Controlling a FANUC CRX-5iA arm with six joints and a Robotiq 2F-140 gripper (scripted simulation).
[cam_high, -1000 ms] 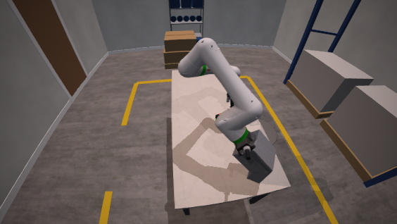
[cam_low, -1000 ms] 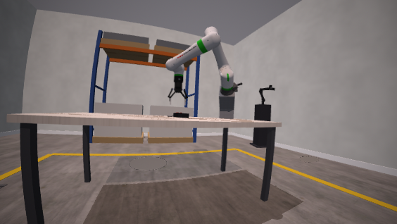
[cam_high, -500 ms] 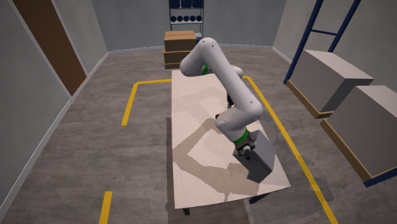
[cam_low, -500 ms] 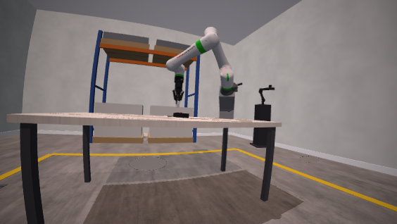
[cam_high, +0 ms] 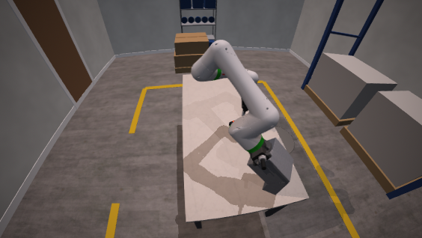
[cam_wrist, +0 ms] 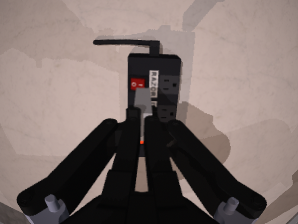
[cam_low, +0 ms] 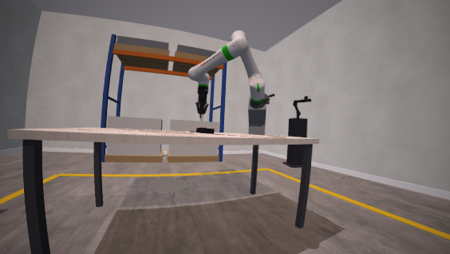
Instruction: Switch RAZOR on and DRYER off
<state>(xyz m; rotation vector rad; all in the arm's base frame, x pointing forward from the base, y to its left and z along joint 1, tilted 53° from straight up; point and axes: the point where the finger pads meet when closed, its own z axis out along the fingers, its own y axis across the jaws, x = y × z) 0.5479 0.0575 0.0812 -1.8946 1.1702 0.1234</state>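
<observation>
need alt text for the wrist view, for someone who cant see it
Looking down past the shut black gripper, its joined fingertips point at a black power strip lying face up on the pale table. One red switch shows beside the tips, and the strip's cord runs off to the left.

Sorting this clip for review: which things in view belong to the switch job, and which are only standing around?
Job:
power strip on the table
gripper, shut, empty, above its switches

Standing around:
cardboard boxes
blue shelf rack
black stand

A white label on the power strip [cam_wrist: 154, 86] reads RAZOR.
</observation>
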